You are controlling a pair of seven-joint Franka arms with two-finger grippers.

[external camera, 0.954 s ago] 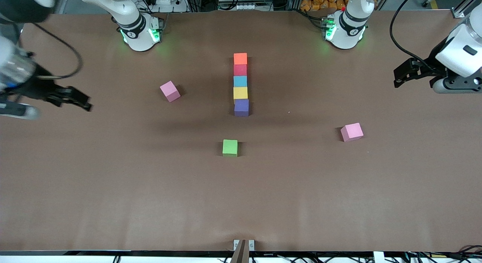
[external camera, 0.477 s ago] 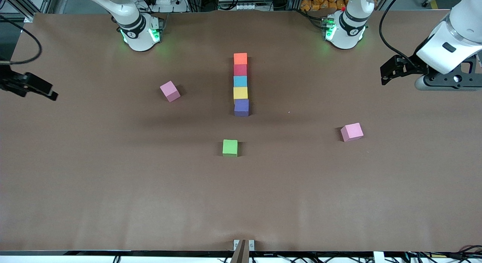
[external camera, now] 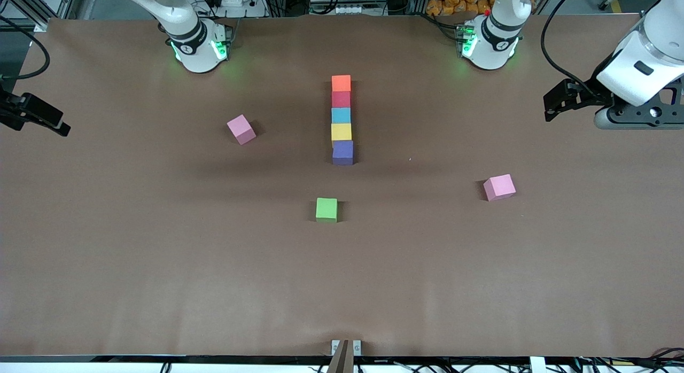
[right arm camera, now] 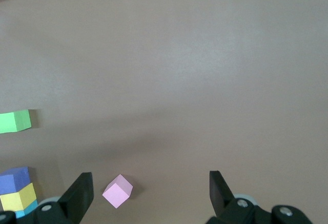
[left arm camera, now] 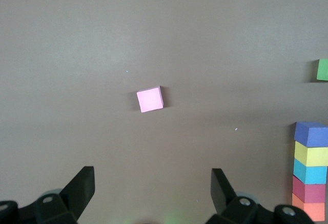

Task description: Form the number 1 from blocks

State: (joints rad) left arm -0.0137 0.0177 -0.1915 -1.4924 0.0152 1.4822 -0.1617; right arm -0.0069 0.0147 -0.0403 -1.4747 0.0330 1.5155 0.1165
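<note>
Five blocks stand in a straight touching line in the middle of the table: orange (external camera: 341, 83) closest to the robot bases, then red (external camera: 341, 99), light blue (external camera: 341, 115), yellow (external camera: 341, 131) and purple (external camera: 342, 152). My left gripper (external camera: 550, 107) hangs open and empty over the left arm's end of the table. My right gripper (external camera: 53, 122) hangs open and empty over the right arm's end. In the left wrist view the open left gripper (left arm camera: 152, 175) holds nothing, and the purple block (left arm camera: 311, 134) shows at the frame's edge. The right gripper (right arm camera: 151, 178) is empty too.
A green cube (external camera: 326, 209) sits alone, nearer the front camera than the line. One pink cube (external camera: 241, 129) lies beside the line toward the right arm's end. Another pink cube (external camera: 499, 187) lies toward the left arm's end.
The right gripper has drawn back toward the right arm's end of the table. The left gripper has shifted and turned a little. No cube has moved.
</note>
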